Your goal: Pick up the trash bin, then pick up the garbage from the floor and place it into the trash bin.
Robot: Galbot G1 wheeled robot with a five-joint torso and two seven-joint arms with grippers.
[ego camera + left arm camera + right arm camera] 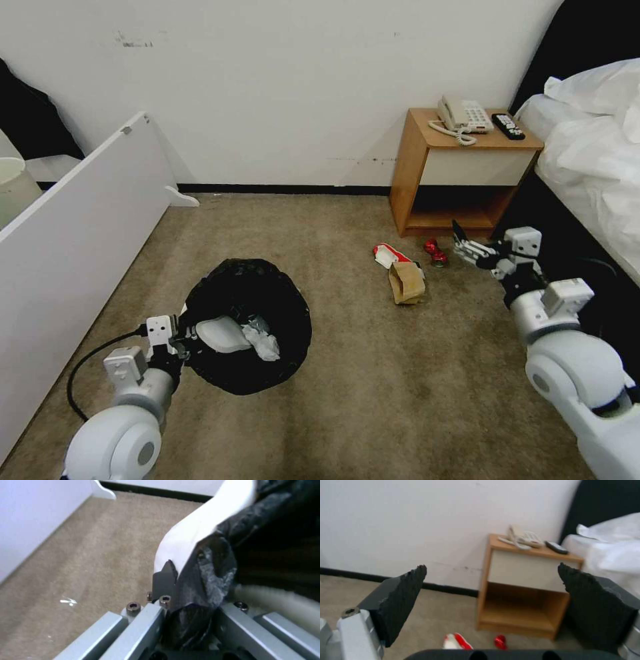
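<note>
The trash bin (247, 327) is white with a crinkled black liner, the carpet (373, 373) a mottled tan, the packet (388, 255) red and white, the can (435, 252) red, the paper bag (407, 282) brown, and the nightstand (460, 175) orange-brown wood with a cream drawer front.

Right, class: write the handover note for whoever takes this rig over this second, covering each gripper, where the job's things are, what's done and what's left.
Left gripper: shut on the rim of the small round white trash bin lined with crinkled black plastic.
Right gripper: open, empty, above the carpet in front of the wooden nightstand.
In the bin: a white slipper and crumpled white paper.
On the carpet near the nightstand: brown paper bag, red-white packet, red can.
Done: bin gripped, some litter binned.
Left: those three pieces.
</note>
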